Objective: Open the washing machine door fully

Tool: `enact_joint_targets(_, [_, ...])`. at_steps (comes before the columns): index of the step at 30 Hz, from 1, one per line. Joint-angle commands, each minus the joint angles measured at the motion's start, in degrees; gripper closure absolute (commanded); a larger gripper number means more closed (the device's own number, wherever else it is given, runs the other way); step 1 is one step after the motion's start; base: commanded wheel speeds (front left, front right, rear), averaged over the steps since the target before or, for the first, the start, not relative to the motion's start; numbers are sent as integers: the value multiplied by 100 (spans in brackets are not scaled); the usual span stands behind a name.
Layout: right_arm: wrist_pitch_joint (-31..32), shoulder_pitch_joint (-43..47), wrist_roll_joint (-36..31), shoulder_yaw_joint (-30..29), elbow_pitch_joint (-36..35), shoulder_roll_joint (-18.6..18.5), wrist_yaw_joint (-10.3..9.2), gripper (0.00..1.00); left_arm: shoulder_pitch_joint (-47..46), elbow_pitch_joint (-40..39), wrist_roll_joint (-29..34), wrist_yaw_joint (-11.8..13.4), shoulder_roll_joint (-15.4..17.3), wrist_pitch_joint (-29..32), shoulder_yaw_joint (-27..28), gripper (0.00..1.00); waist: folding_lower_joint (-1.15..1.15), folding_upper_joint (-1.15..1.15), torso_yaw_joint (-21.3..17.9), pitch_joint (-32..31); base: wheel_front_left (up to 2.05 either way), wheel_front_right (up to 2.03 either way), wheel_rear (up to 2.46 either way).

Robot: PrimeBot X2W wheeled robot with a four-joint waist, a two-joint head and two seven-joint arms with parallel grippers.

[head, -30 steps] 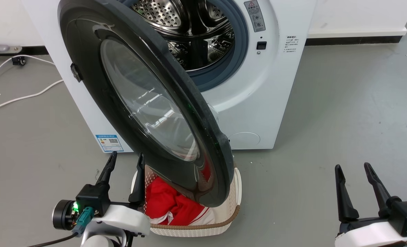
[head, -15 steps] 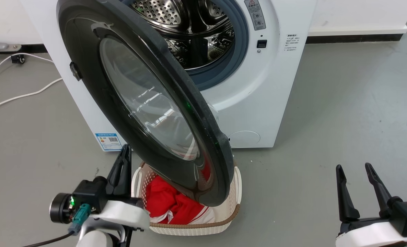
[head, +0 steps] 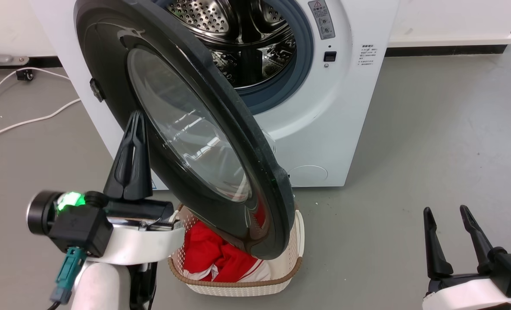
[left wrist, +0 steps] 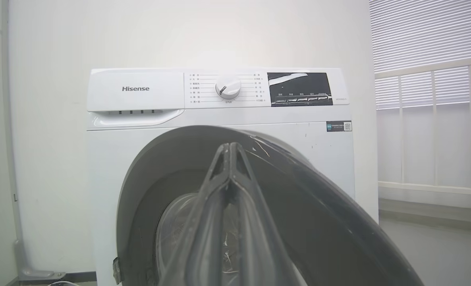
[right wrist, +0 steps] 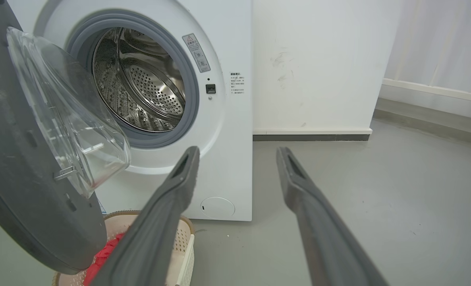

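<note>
Lower left in the head view, the left gripper (head: 135,118) stands with its two long dark fingers pressed together. Their tips overlap the left rim of the large round glossy black washing machine door (head: 186,129) with its bulging clear glass window; whether they touch it cannot be told. At lower right, the right gripper (head: 445,209) holds its fingers apart, well away from the door. Smooth grey floor (head: 432,129) spreads across the right half of the frame up to the wall. At bottom centre, a cream perforated laundry basket (head: 238,286) holds crumpled red-and-white cloth (head: 212,256), and the door's lower edge hangs over it. The door stands swung partway out from the left side of the big white front-loading washing machine (head: 324,129), baring the perforated steel drum (head: 238,26) at top centre. White cables (head: 23,122) trail over the floor at far left.
</note>
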Motion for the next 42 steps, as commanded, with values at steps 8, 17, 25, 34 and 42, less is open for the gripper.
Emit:
enact_joint_targets(8, [-4,-40,45,-61,10,22,-4,0,-485,-1175,35,41,-5,-14,-505,100,0,0,32,18,0,0,0])
enact_joint_targets(17, [-16,-13,93,-46,30,22,-4,0,-733,-1426,-159,-57,-4,160,-1652,100,0,0,16,27,0,0,0])
enact_joint_targets(25, [11,13,96,-88,20,22,-4,0,-474,-1168,-466,-183,-2,464,-2911,100,0,0,22,105,0,0,0])
enact_joint_targets(34, [50,15,88,-95,25,21,-4,0,234,-783,-800,-268,206,765,-3885,100,0,0,61,122,0,0,0])
enact_joint_targets(42, [56,-75,122,-32,42,21,-4,0,368,-115,-914,-254,259,726,-3991,100,0,0,53,226,0,0,0])
